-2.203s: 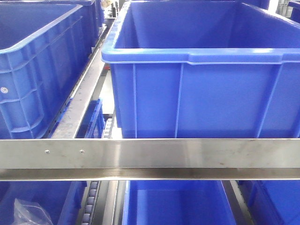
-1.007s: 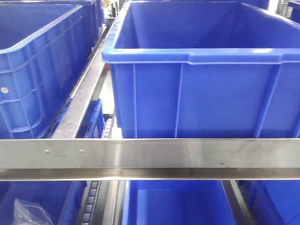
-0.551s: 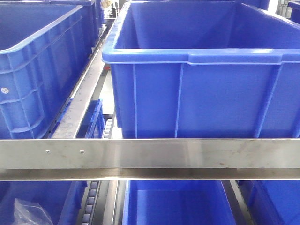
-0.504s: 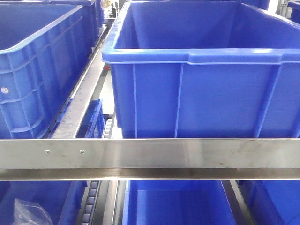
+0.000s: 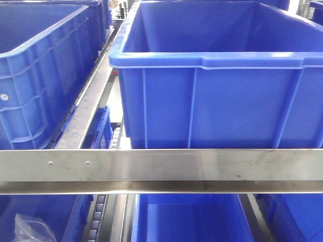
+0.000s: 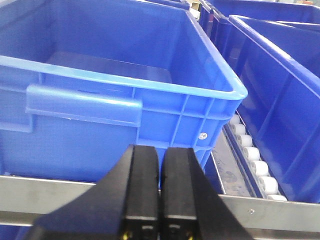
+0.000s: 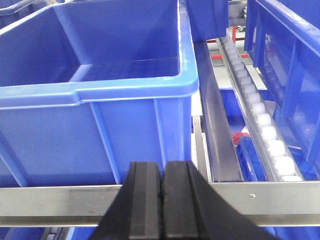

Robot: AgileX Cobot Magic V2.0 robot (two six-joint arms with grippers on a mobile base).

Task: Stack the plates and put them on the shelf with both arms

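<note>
Left wrist view, left end effector pressed together before blue bin, right end effector likewise in right wrist view, steel rail below.

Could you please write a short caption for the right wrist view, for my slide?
Closed right gripper facing an empty blue bin behind a steel rail, with a white roller track alongside.

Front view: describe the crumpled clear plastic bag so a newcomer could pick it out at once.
Start at the steel rail running across the front view, then drop below its left end. The crumpled clear plastic bag lies in the bottom-left corner, in the lower blue bin; it alone there is transparent.
</note>
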